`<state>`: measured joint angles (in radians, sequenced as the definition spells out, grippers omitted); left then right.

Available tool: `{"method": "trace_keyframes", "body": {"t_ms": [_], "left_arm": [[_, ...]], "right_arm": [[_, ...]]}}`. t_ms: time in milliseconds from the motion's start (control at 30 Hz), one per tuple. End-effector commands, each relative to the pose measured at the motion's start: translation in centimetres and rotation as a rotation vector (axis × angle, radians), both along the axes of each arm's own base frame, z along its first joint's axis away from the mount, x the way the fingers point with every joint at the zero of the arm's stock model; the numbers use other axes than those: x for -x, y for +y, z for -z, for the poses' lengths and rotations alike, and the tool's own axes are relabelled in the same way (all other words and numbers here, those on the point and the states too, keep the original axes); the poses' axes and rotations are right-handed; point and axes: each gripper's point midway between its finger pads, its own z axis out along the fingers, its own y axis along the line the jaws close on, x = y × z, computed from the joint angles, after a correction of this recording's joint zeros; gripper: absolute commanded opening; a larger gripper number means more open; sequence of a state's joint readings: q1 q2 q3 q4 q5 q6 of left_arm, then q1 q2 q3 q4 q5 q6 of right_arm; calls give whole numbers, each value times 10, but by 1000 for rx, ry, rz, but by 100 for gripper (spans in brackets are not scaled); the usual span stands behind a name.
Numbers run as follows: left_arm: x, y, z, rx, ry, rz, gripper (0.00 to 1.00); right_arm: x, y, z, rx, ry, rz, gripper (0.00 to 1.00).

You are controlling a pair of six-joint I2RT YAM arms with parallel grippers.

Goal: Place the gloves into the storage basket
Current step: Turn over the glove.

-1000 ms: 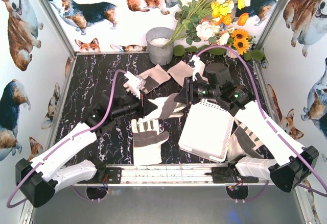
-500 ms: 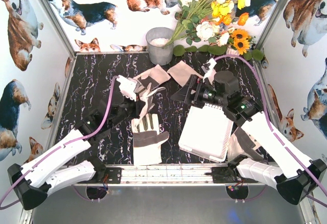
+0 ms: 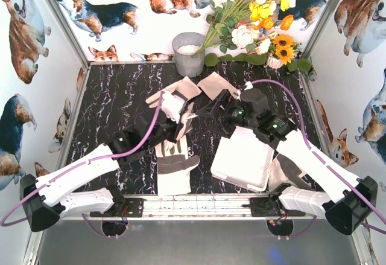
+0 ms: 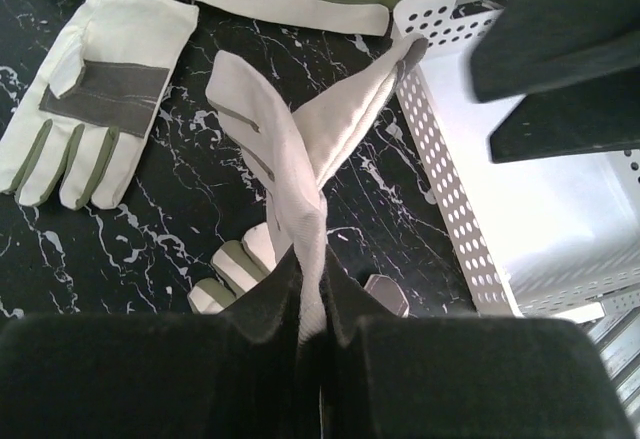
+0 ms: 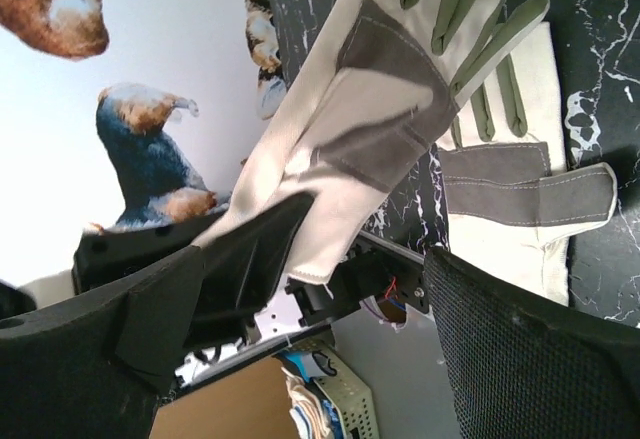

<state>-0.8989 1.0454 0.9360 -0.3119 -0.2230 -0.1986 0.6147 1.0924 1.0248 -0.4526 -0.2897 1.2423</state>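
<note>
The left gripper [image 4: 312, 299] is reaching from the near-left corner towards the middle of the table [image 3: 114, 102], and its jaws are pressing together on one edge of the held glove [image 4: 290, 149]. That glove is standing up out of the jaws in a twisted fold, clear of the marble and just left of the storage basket [image 4: 445, 184], with one tip reaching close to the basket's perforated wall in the left wrist view.

Below it, the near glove [image 3: 174, 167] is lying flat, palm patch up, with its cuff pointing at the near edge. Behind the held glove, the back-left glove [image 3: 181, 87] is lying patch up, and the back-right glove [image 3: 214, 85] is lying beside it. Both are resting in front of the grey bucket [image 3: 189, 54], which is standing at the far edge.

The right gripper [image 3: 216, 109] is hovering right of the held glove with its fingers spread wide and nothing between them. In the right wrist view the glove is hanging just beside one finger, and whether they are touching cannot be told.

The basket is sitting in the near-right part of the table, partly under the right arm. The right glove [image 3: 288, 169] is lying between the basket and the right edge, half hidden by that arm. The flowers [image 3: 253, 17] are leaning in the far-right corner.
</note>
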Motion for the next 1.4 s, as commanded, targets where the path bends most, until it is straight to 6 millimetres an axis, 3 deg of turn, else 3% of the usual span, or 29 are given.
{"method": "trace_keyframes", "body": {"t_ms": [0, 300, 667, 833, 1100, 1133, 1300, 1367], "left_arm": [[0, -12, -19, -35, -69, 32, 0], [19, -37, -3, -157, -99, 109, 0], [26, -49, 9, -237, -120, 145, 0], [26, -52, 10, -259, -131, 158, 0], [27, -52, 10, -264, -132, 161, 0], [28, -53, 9, -254, -128, 165, 7], [35, -56, -1, -158, -108, 169, 76], [42, -60, -9, -86, -94, 185, 91]], "right_arm": [[-11, 8, -14, -62, 45, 54, 94], [-20, 15, 24, -18, 158, 73, 93], [-14, 20, 62, 18, 240, 45, 77], [-11, 21, 71, 28, 250, 26, 56], [-9, 20, 75, 56, 238, 5, 7], [-8, 20, 74, 54, 236, 2, 0], [-11, 16, 71, 54, 207, 23, 0], [-13, 12, 68, 72, 172, 31, 0]]}}
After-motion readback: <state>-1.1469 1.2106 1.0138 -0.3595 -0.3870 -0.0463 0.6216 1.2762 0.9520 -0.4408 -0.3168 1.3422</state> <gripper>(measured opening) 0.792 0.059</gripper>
